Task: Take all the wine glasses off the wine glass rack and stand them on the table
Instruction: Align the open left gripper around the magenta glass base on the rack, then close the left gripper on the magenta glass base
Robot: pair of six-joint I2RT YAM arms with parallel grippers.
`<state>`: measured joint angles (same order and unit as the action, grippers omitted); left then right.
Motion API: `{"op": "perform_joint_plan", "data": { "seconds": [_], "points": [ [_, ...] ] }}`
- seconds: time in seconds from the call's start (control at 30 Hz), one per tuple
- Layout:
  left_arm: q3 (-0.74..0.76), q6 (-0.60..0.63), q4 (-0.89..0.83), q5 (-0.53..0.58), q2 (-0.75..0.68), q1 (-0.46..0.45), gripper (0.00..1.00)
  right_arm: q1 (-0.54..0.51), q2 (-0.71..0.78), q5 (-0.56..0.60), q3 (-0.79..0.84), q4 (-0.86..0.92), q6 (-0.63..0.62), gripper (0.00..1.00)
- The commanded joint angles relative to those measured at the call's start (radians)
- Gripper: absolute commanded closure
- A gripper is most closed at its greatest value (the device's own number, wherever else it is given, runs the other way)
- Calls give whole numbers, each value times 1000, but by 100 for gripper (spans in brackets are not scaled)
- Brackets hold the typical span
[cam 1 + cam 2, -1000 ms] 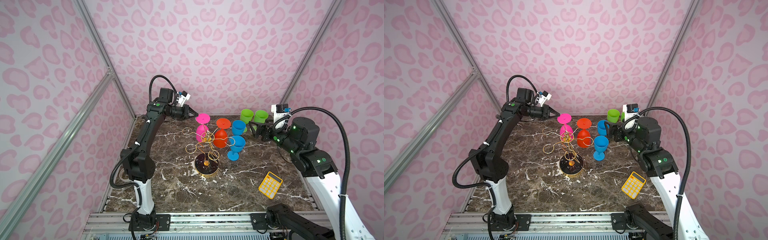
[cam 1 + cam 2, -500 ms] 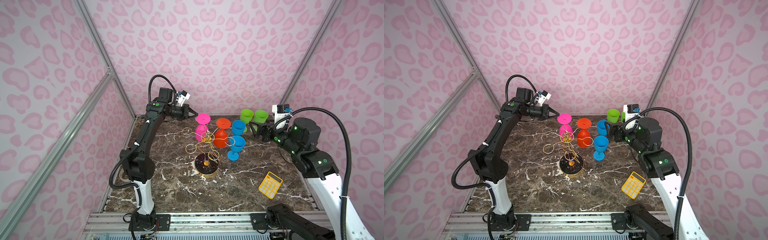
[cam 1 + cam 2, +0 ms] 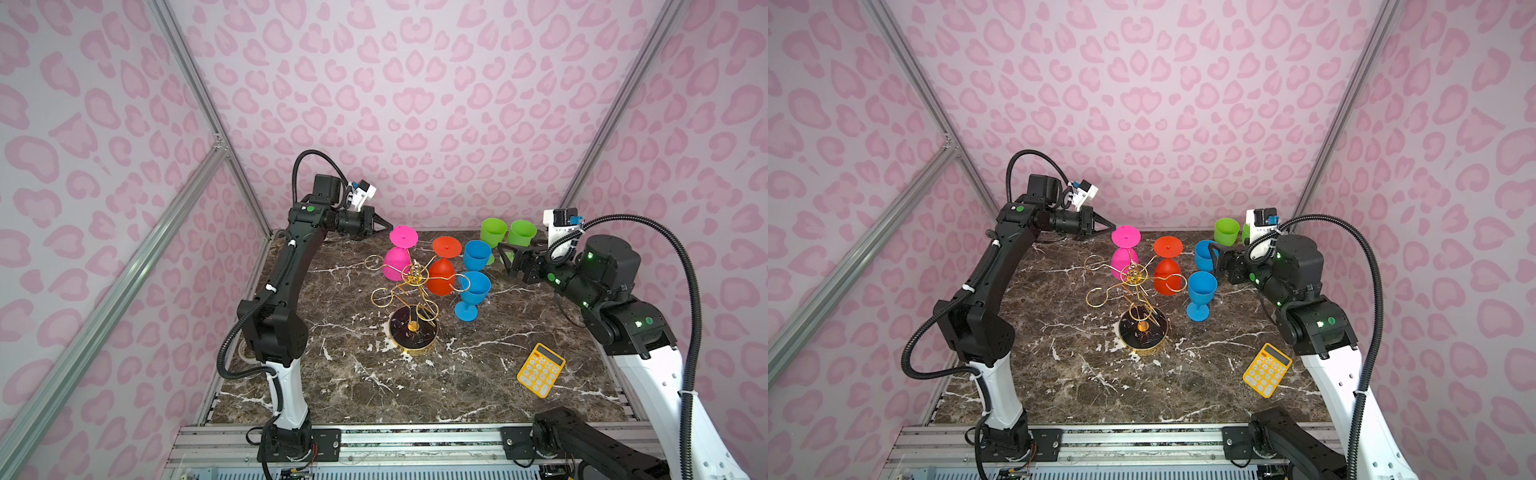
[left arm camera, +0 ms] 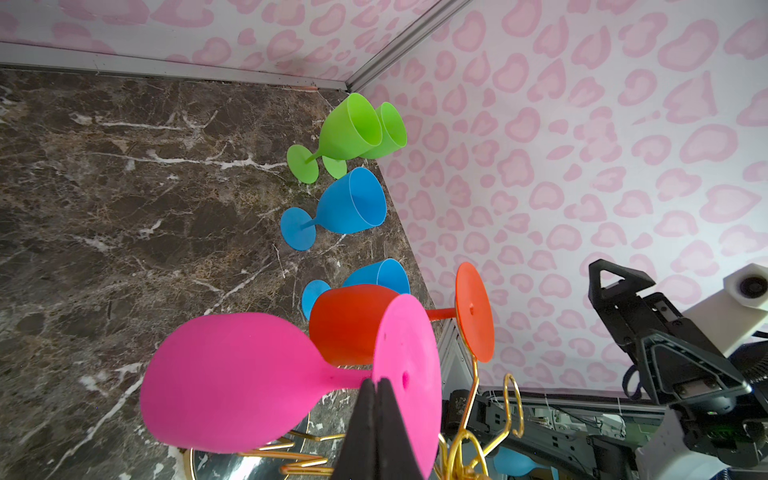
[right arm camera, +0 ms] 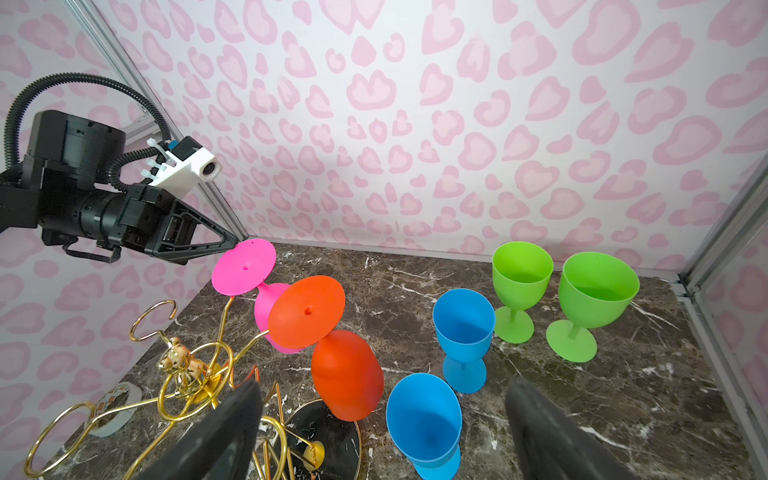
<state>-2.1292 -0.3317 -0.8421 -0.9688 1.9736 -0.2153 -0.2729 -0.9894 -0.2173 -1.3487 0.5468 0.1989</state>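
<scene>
The wine glass rack [image 3: 409, 286], gold wire on a round black base [image 3: 428, 338], stands mid-table. A pink wine glass [image 3: 395, 262] and a red wine glass [image 3: 441, 277] hang upside down from its loops. My left gripper [image 3: 390, 227] is shut, and its tips sit at the rim of the pink glass's foot [image 5: 244, 266]. In the left wrist view the closed left gripper [image 4: 376, 381] crosses that foot [image 4: 411, 357], with nothing seen between the fingers. My right gripper [image 3: 505, 255] is open at the right of the rack. In its wrist view the right gripper [image 5: 382, 386] frames the red glass [image 5: 347, 376] and a blue glass [image 5: 424, 419].
Two blue glasses [image 3: 473, 293] [image 3: 477, 254] stand upright right of the rack. Two green glasses [image 3: 493, 232] [image 3: 522, 233] stand at the back right by the wall. A yellow calculator [image 3: 540, 370] lies front right. A tape roll [image 5: 110, 409] lies on the marble table [image 3: 478, 399].
The left gripper's jaws have closed the last bit beside the pink glass's foot. The pink glass has tilted, its bowl swung to the left. Both arms and the other glasses stay about where they were.
</scene>
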Motion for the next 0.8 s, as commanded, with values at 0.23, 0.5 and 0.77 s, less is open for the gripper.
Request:
{"op": "perform_joint_plan", "data": {
  "seconds": [0.23, 0.5, 0.77],
  "points": [
    [-9, -21, 13, -82, -9, 5, 96, 0, -8, -23, -1, -30, 9, 7],
    [8, -34, 24, -107, -11, 13, 96, -2, -13, -33, -1, -36, 19, 7],
    [34, -30, 24, -101, 0, 15, 94, -1, -8, -34, -6, -31, 20, 7]
  ]
}}
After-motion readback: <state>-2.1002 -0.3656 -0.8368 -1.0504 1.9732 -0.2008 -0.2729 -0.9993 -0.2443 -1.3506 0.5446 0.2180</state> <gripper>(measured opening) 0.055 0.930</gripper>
